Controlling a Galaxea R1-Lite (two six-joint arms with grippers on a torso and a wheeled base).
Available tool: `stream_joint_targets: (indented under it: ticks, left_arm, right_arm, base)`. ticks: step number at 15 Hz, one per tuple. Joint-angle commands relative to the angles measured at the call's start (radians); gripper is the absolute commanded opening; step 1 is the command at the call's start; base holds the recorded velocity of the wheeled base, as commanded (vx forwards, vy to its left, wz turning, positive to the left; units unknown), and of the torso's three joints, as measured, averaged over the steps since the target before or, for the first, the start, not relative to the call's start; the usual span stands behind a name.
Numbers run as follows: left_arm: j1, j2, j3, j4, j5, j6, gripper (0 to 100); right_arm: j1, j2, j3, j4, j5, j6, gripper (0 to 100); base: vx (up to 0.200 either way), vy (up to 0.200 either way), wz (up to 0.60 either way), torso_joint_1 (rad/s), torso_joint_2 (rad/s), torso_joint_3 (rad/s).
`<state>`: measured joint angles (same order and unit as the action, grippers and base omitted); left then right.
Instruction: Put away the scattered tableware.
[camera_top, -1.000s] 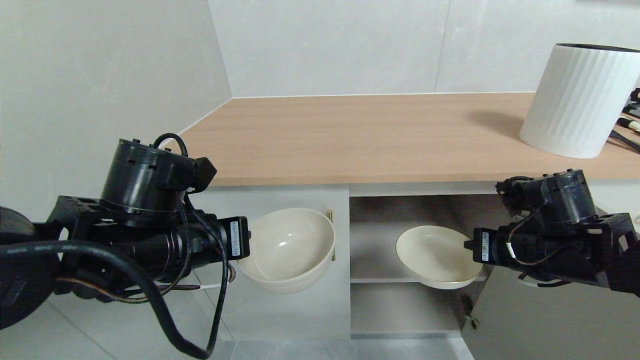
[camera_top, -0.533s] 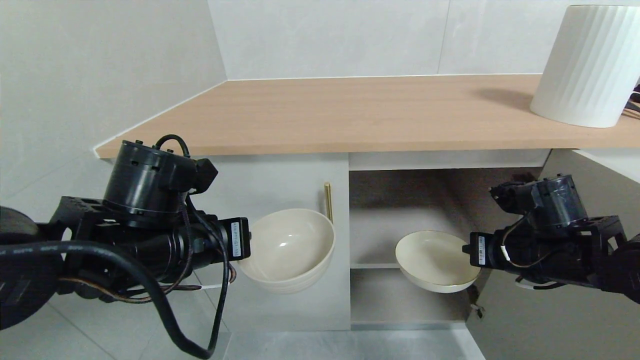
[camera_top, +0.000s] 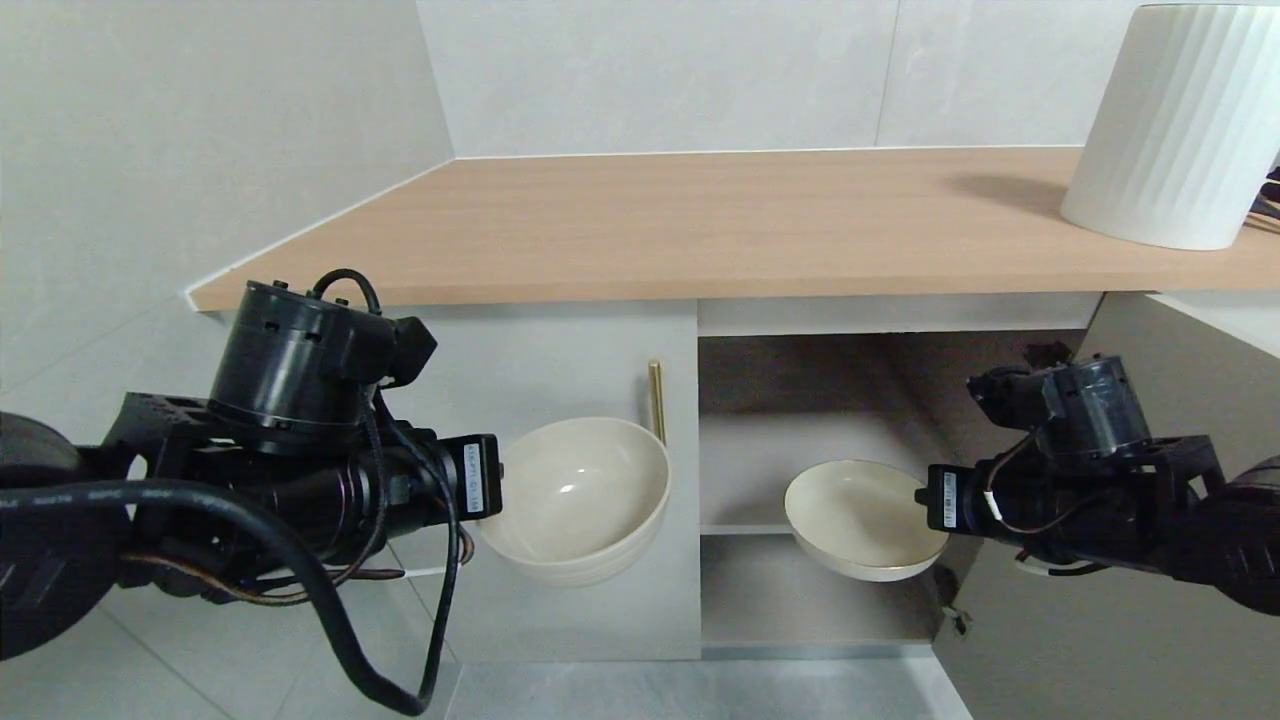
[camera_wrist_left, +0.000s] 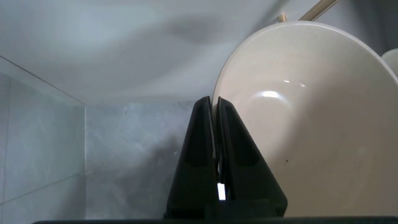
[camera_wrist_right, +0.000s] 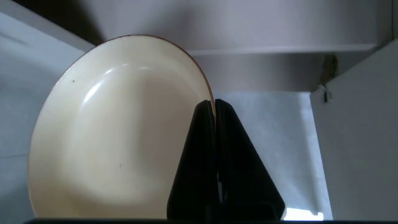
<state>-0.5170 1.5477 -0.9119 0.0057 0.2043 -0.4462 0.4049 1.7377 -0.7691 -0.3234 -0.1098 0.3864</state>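
Left gripper (camera_top: 497, 490): its fingers are pressing together on the rim of the bowl (camera_top: 580, 495), one finger inside the wall and one outside. The bowl is hanging just ahead of the fingertips, opening upward, and is touching nothing else.

Right gripper (camera_top: 930, 497): its fingers are clamping the near edge of the plate (camera_top: 860, 515). The plate is reaching out ahead of the fingertips, roughly level and in the air.

Cabinet opening (camera_top: 800, 400): it is lying straight ahead of the right gripper, beyond the plate. The shelf (camera_top: 740, 528) is sitting at about the plate's height. I cannot tell how far the plate's front edge is reaching inside.

Closed door (camera_top: 560, 360): it is standing ahead of the left gripper, behind the bowl. Its brass handle (camera_top: 656, 400) is showing just above the bowl's far rim.

Open door (camera_top: 1020, 650): it is hanging on the outer side of the right gripper, below that arm.

Countertop (camera_top: 700, 220): it is running above both grippers. A white ribbed container (camera_top: 1170, 130) is standing on it, above the right gripper.

Progress: judging by this, both pieces are being held at the cabinet, so pickup and carry look done. Neither piece is resting on a surface yet. The plate still has to go onto the shelf and be let go. The bowl is facing the closed door, so it will likely need shifting toward the open side before it can be set down.
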Motion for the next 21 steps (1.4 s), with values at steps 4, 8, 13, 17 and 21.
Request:
stream_joint_targets:
  ticks: [4, 8, 13, 17, 21]
  left_arm:
    - [0.0, 0.005, 0.001, -0.001, 0.001, 0.001, 0]
    - [0.0, 0.011, 0.002, -0.001, 0.001, 0.001, 0]
    - [-0.006, 0.017, 0.002, -0.001, 0.001, 0.0, 0]
    - [-0.017, 0.02, 0.008, -0.001, 0.001, 0.0, 0]
    - [-0.021, 0.035, 0.008, -0.001, 0.003, 0.0, 0]
  right_arm:
    - [0.002, 0.263, -0.007, -0.172, -0.036, 0.002, 0]
    - [-0.024, 0.438, -0.052, -0.358, -0.059, -0.001, 0]
    - [-0.058, 0.563, -0.197, -0.353, -0.128, 0.0, 0]
    - [-0.08, 0.643, -0.28, -0.356, -0.188, 0.0, 0]
    - [-0.101, 0.706, -0.383, -0.356, -0.249, 0.003, 0]
  base:
    - [0.0, 0.0, 0.0, 0.0, 0.0, 0.0]
    - [0.0, 0.0, 0.0, 0.0, 0.0, 0.0]
    - [0.0, 0.0, 0.0, 0.0, 0.0, 0.0]
    - [0.0, 0.0, 0.0, 0.0, 0.0, 0.0]
    - [0.0, 0.0, 0.0, 0.0, 0.0, 0.0]
